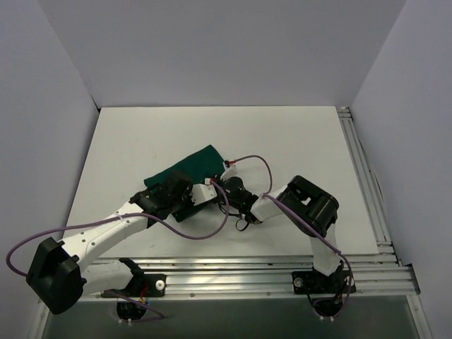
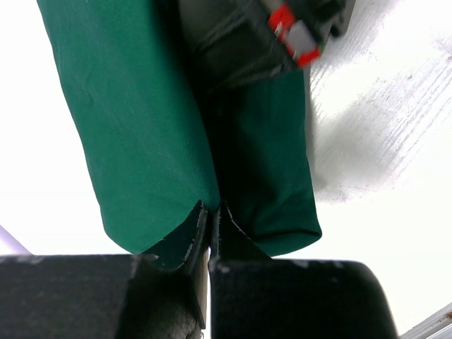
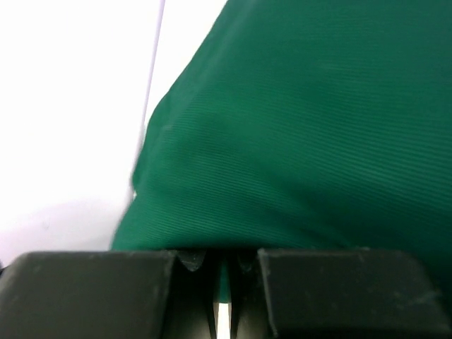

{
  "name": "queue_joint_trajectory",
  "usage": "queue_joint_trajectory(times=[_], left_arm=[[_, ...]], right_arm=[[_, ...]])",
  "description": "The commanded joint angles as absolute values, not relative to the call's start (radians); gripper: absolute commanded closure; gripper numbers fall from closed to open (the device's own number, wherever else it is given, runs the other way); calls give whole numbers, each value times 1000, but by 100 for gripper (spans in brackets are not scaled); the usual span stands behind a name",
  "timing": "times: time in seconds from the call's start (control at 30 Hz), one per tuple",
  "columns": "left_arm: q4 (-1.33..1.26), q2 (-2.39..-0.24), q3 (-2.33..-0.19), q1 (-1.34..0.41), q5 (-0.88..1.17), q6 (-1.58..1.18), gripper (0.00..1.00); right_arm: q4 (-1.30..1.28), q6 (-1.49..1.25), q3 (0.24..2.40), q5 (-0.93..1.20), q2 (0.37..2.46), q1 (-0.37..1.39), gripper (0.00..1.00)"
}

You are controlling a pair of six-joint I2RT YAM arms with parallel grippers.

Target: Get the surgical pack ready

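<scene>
The surgical pack shows as a dark green cloth drape (image 1: 189, 167), folded into a long bundle on the white table, just beyond both wrists. My left gripper (image 1: 206, 189) is at its near end. In the left wrist view the fingers (image 2: 212, 210) are shut, pinching a fold of the green drape (image 2: 141, 127). My right gripper (image 1: 220, 182) meets the same end from the right. Its jaws (image 3: 224, 263) are shut on an edge of the cloth (image 3: 304, 141), which fills most of that view. Whatever the cloth covers is hidden.
The white table (image 1: 296, 141) is walled by pale panels at the back and both sides. Aluminium rails (image 1: 364, 176) run along its right and near edges. Purple cables (image 1: 254, 162) loop over both arms. The right gripper's body with a red mark (image 2: 293, 32) lies over the drape.
</scene>
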State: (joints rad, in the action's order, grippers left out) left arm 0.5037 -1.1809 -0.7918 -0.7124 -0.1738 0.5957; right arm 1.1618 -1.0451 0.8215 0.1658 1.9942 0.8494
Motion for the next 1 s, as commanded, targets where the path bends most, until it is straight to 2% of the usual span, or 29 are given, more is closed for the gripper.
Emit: queue_joint_trajectory(times=[0.0,0.47,0.5,0.57,0.6,0.63,0.7,0.83,0.97], left_arm=[[482,-1144,-790,-713,-144,612,98],[520,-1158,-782,-710,-104,632,98],[523,-1160,-785,-712,-98,635,94],[548,-1158,-798,-712,-77,632,64],[557,-1158,-827,-712,-60,624,39],[583,-1155,-847,-712,-20,603,32],[618,-1155,-909,-710,2,589,22],[615,-1186,-971,-713,64,586,10],[491,-1305,-959,-712,-50,532,7]], right_arm=[[1241,-1034,787,19,1973,818,100],[1250,-1006,735,-55,1945,793,100],[1255,-1008,747,-42,1950,790,100],[1261,-1011,752,-20,1954,793,100],[1261,-1011,752,-17,1954,798,100],[1259,-1014,749,-17,1953,801,100],[1259,-1022,742,-12,1951,804,100],[1267,-1037,736,-11,1959,804,100],[1288,-1055,736,25,1971,807,100]])
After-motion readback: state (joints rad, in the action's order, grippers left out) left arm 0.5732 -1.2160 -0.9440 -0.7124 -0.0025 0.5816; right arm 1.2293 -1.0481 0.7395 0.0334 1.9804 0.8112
